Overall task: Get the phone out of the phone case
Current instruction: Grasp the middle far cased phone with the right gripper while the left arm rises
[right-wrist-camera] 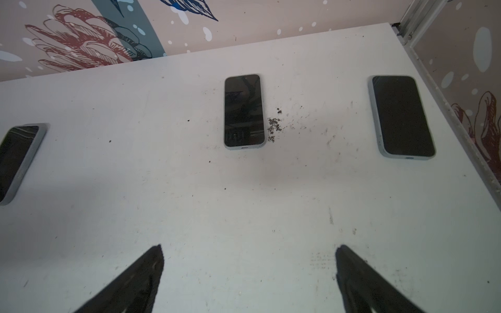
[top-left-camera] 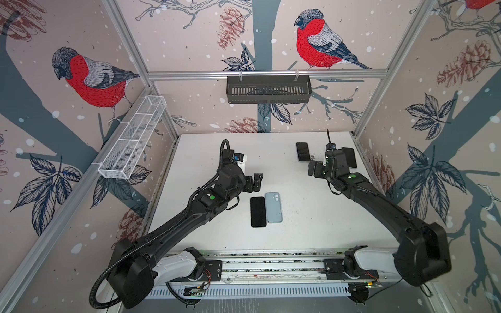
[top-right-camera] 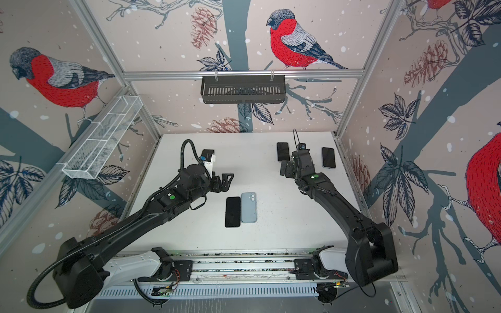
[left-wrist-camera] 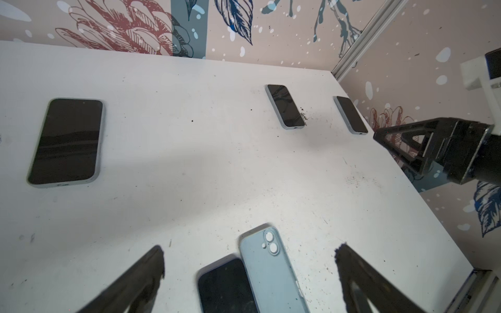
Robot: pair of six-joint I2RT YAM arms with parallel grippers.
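Phone [top-left-camera: 257, 212] lay flat and screen-up on the white table [top-left-camera: 311, 230], near its middle and toward the front edge. We saw it as a dark slab of black glass with rounded corners, its display unlit. Just beside it on its right lay the pale blue phone case [top-left-camera: 273, 207], back-up and set a little farther back. Two round camera openings and a smaller dot sat at its far corner. Their long edges ran side by side, touching or nearly so; we could not tell which. From its back we could not tell whether the case held anything.

The left gripper [top-left-camera: 256, 182] hung over the table just behind and to the left of the phone. Its jaws stood wide apart with nothing between them. The right gripper [top-left-camera: 314, 169] was well apart from the pair, spread equally wide and empty, close to the far-middle phone [top-left-camera: 302, 151].

That phone, the far-left phone [left-wrist-camera: 66, 141] and the far-right phone [top-right-camera: 328, 157] all lay screen-up in pale blue cases. Dark crumbs [right-wrist-camera: 273, 127] were scattered beside the far-middle one.
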